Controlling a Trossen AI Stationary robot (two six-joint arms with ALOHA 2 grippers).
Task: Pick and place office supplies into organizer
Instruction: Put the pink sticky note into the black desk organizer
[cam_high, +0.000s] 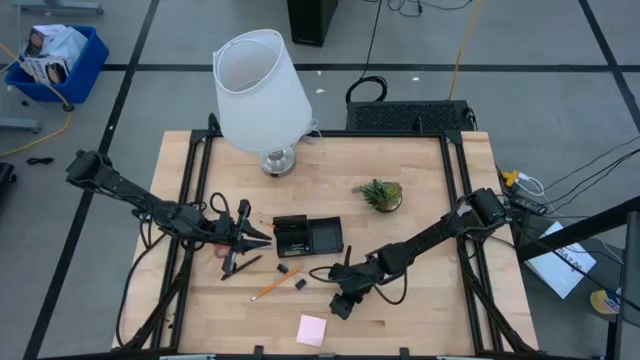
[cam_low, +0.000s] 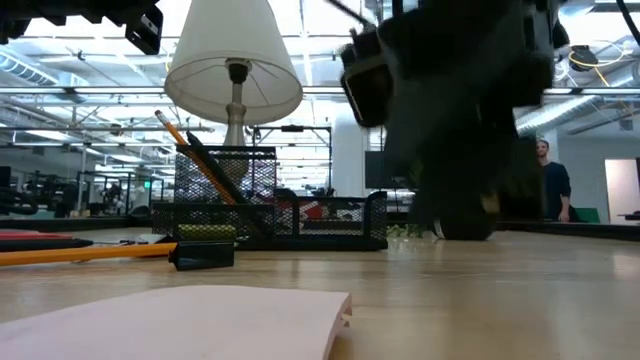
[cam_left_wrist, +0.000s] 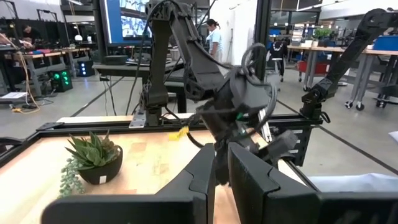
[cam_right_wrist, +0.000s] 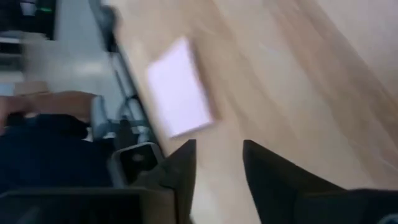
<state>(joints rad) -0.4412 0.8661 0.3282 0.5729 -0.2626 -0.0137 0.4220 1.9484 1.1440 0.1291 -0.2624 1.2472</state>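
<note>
Right gripper (cam_high: 342, 303), jaws parted and empty, hovers at lower centre. Sticky-note pad (cam_high: 311, 330) lies just below-left. Centre the jaws over the pad edges, descend flat, then close.

The wooden table (cam_high: 420, 310) carries a lamp (cam_high: 262, 92), plant (cam_high: 379, 194), organizer (cam_high: 308, 237), pencil (cam_high: 268, 288) and pink pad (cam_high: 311, 330).

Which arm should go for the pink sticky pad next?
Probably the right. The right gripper hovers just beside the pink sticky pad, fingers apart and empty. The left gripper sits across the table, by the organizer.
</note>
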